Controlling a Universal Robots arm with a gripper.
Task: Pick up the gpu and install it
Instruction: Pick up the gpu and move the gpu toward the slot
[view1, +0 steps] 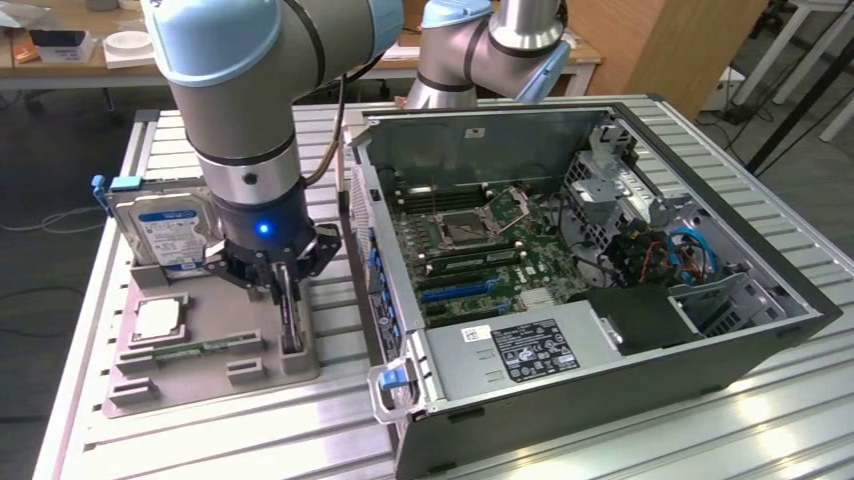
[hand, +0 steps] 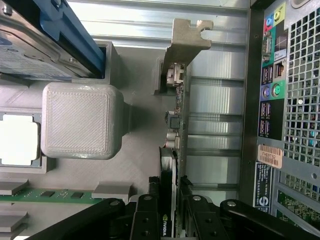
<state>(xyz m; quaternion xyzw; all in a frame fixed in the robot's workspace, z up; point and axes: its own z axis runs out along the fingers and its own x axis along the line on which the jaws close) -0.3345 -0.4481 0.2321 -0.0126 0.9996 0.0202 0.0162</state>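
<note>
The gpu (view1: 291, 322) is a thin dark card standing on edge in a slot at the side of the grey holder tray (view1: 200, 378) nearest the computer. In the wrist view the gpu (hand: 175, 115) appears edge-on, its silvery metal bracket (hand: 187, 35) at the far end. My gripper (view1: 283, 285) reaches straight down over the card. Its black fingers (hand: 145, 220) press on both faces of the card, so the gripper (hand: 168, 220) is shut on it. The card's lower edge still looks seated in the holder.
The tray (hand: 140, 150) also holds a silver hard drive with a blue label (view1: 167, 235), a CPU (view1: 158, 318) and a green memory stick (view1: 200, 348). The open computer case (view1: 667, 330) lies to the exterior view's right, its motherboard (view1: 481, 245) and blue slots (view1: 454, 290) exposed.
</note>
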